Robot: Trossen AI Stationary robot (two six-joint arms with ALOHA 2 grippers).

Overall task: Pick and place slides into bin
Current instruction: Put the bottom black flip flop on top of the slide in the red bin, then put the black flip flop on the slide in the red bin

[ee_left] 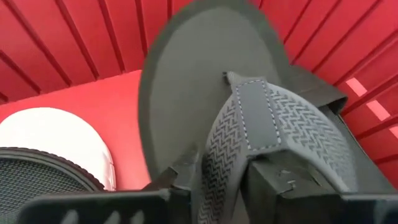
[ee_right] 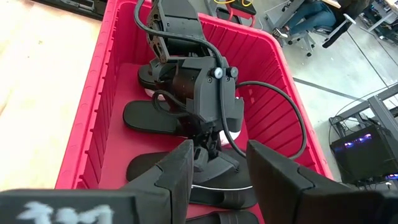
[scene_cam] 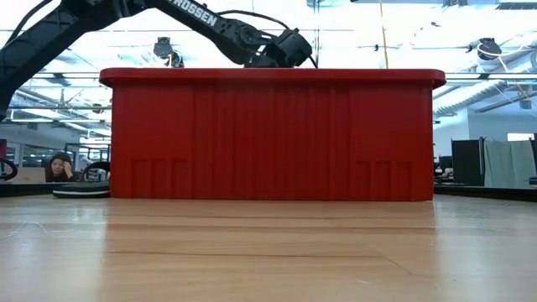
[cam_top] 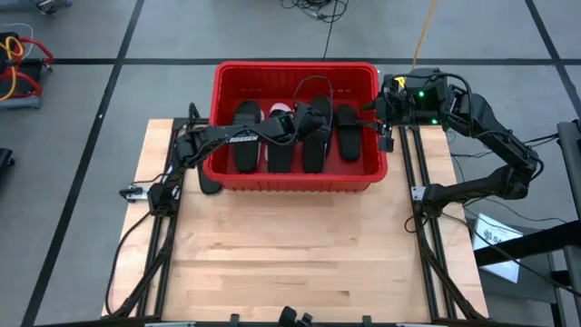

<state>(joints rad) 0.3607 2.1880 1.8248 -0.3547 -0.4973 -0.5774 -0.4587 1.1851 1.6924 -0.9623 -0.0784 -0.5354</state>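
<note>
**End effector lets go of a flip-flop inside the red bin**

The left end effector (cam_top: 313,116) reaches deep into the bin (cam_top: 295,182), poised over a black thong flip-flop (ee_left: 205,99) whose woven strap (ee_left: 267,137) still lies between its fingers. Seen from its own wrist camera, the fingers look spread with the strap slack between them rather than pinched, so the hold appears to be loosening; whether the strap still touches a finger cannot be told. The right end effector (ee_right: 217,168) waits above the bin's right rim, its fingers standing apart and holding nothing.

Inside the bin, several black slides (cam_top: 247,136) lie side by side on the floor, with a white one (ee_left: 56,140) just beside the flip-flop. One more dark slide (cam_top: 209,182) lies on the table (cam_top: 290,263), just outside the bin's left wall.

The likely trouble from here is a snag: if the strap catches on a finger as the arm lifts, the flip-flop could be dragged up and tipped back out, or dropped askew on its neighbours. The cable looping around the left wrist also hangs close to the crowded footwear. The slide outside sits tight against the wall, which would leave little room for fingers to close on it.
</note>
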